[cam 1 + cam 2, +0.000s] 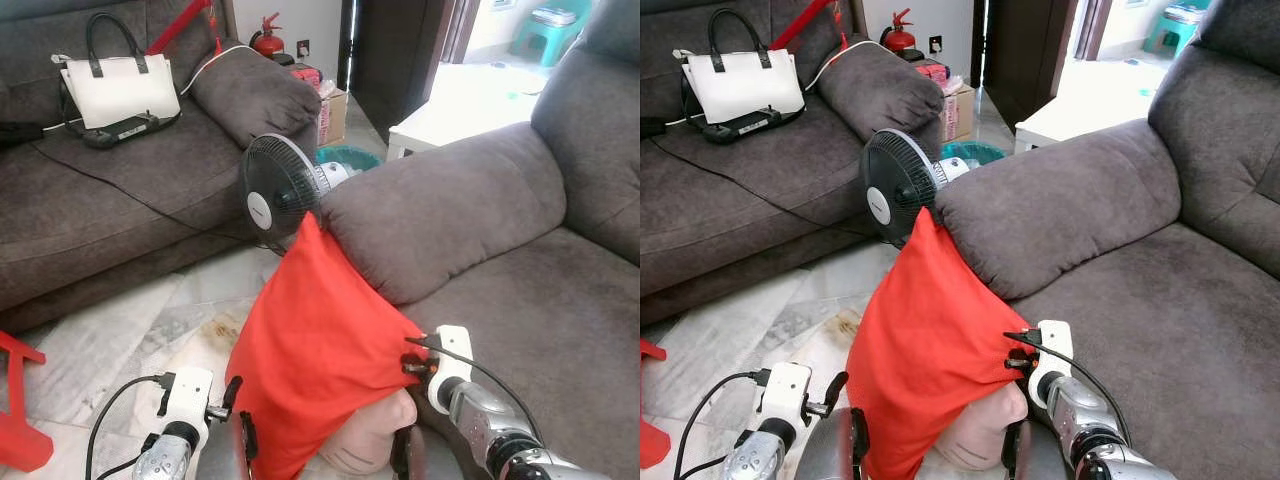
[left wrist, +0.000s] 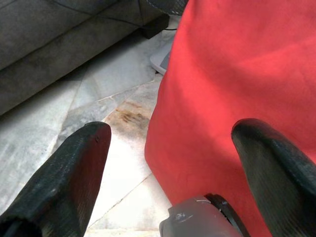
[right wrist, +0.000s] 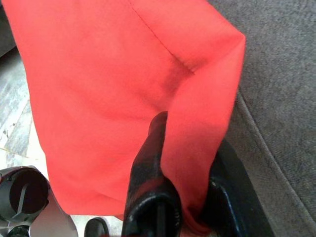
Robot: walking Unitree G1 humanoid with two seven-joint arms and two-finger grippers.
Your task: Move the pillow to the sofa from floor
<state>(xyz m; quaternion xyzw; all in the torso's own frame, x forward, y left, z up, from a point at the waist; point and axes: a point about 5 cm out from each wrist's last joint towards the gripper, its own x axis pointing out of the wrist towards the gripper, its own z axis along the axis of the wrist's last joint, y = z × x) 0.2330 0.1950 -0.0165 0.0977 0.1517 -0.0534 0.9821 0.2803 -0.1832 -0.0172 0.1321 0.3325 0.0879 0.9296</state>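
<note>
A red pillow [image 1: 315, 350] hangs upright over the marble floor, its top corner leaning against the armrest [image 1: 440, 210] of the grey sofa [image 1: 540, 310] on the right. A pale beige inner part [image 1: 370, 438] bulges out beneath the red cover. My right gripper [image 1: 412, 360] is shut on the pillow's right corner beside the sofa seat; in the right wrist view the red fabric is pinched between the fingers [image 3: 153, 163]. My left gripper [image 1: 240, 415] stands open at the pillow's lower left edge, with its fingertips [image 2: 89, 148] spread wide and the red cover [image 2: 237, 74] just ahead.
A black table fan [image 1: 280, 185] stands on the floor right behind the pillow. A second grey sofa [image 1: 110, 200] on the left carries a white handbag [image 1: 118, 85]. A red frame [image 1: 20, 420] sits at the lower left; a cardboard box [image 1: 333, 115] and a fire extinguisher [image 1: 266, 40] stand further back.
</note>
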